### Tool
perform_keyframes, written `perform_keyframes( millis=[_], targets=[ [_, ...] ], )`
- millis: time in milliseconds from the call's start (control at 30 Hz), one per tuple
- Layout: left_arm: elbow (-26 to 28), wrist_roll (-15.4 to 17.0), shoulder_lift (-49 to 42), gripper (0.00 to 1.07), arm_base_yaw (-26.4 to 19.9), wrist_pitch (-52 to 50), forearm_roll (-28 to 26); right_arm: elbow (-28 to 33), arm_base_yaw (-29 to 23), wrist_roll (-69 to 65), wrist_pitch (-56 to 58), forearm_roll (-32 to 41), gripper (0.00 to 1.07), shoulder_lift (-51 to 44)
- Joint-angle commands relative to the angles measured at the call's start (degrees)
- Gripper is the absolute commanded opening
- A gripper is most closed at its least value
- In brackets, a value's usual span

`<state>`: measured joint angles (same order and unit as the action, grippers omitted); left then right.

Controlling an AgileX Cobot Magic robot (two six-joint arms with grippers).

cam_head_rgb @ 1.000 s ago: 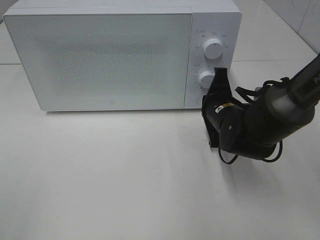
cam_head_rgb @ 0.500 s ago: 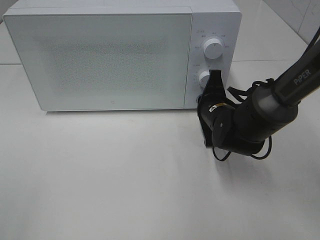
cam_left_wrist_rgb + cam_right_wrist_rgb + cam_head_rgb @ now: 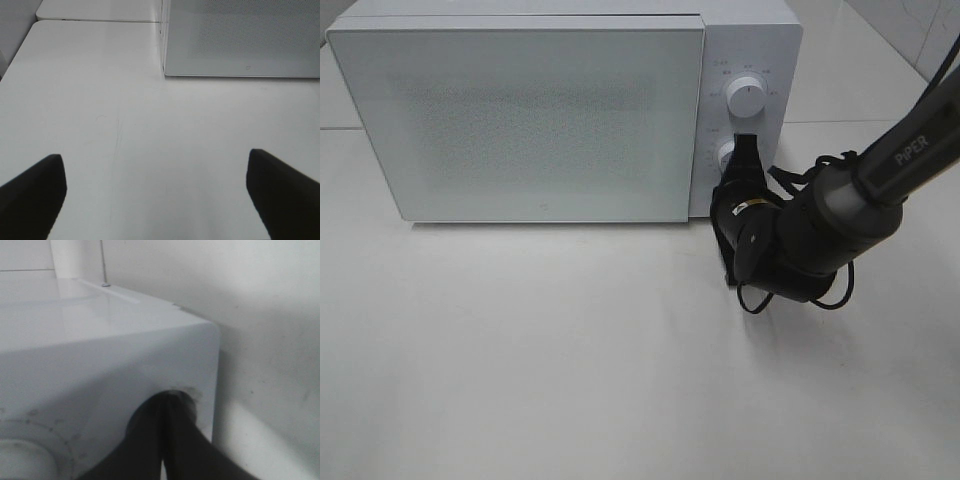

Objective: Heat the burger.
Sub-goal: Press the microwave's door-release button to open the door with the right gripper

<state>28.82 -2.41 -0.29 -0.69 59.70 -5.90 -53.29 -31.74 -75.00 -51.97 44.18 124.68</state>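
Note:
The burger is out of view; none of the views show it. The white microwave (image 3: 520, 120) stands at the back with its door closed. My right gripper (image 3: 745, 152) is shut, its fingertips pressed together against the control panel at the lower knob (image 3: 725, 156), below the upper knob (image 3: 747, 98). In the right wrist view the two dark fingers (image 3: 150, 440) meet at a point on the panel beside that knob. My left gripper (image 3: 155, 157) is open and empty over bare table, in front of the microwave's left corner (image 3: 165, 70).
The white table (image 3: 570, 360) stretches in front of the microwave. The right arm (image 3: 820, 235) with its looped cable lies low beside the microwave's right front corner. A tiled wall (image 3: 920, 30) is at the far right.
My right gripper has moved left and forward, from just right of the lower knob to being closer to it. The arm has swung closer to the microwave. The microwave door stays closed.

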Motion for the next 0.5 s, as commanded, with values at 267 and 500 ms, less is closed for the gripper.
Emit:
perform_keyframes(
  millis=[267,500],
  targets=[
    [-0.2,-0.1,-1.1,0.9,-0.1,-0.3,-0.2,-7.2,2.2,4.1,-13.5,-3.6,0.0,1.2],
    [-0.2,-0.1,-1.1,0.9,-0.1,-0.3,-0.2,-7.1,2.2,4.4,-13.1,-3.6,0.0,1.2]
  ],
)
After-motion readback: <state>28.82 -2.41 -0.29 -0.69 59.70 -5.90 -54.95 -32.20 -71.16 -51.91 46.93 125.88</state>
